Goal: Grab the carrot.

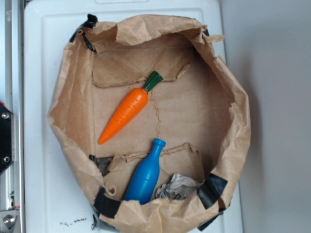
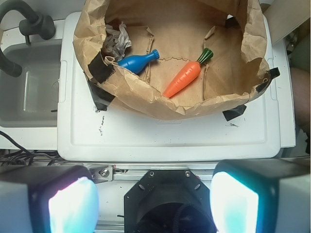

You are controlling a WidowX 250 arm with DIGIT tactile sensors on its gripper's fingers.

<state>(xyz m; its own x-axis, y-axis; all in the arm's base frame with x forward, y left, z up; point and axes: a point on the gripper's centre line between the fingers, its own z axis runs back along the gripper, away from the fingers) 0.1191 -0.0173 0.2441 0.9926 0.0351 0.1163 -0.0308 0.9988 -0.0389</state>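
An orange carrot (image 1: 125,112) with a dark-green stem cap (image 1: 153,80) lies diagonally on the floor of a torn brown paper bag (image 1: 228,92). The wrist view shows the same carrot (image 2: 183,79) far ahead, inside the bag (image 2: 146,94). My gripper (image 2: 153,201) is open, its two pale pads (image 2: 73,206) wide apart with nothing between them. It hangs well short of the bag, over the robot's black base (image 2: 167,199). The gripper does not appear in the exterior view.
A blue plastic bottle (image 1: 146,175) lies beside the carrot in the bag, next to a crumpled grey wad (image 1: 179,187). The bag sits on a white tray-like surface (image 2: 170,138). A sink basin (image 2: 29,82) with a dark faucet (image 2: 29,22) is at the left.
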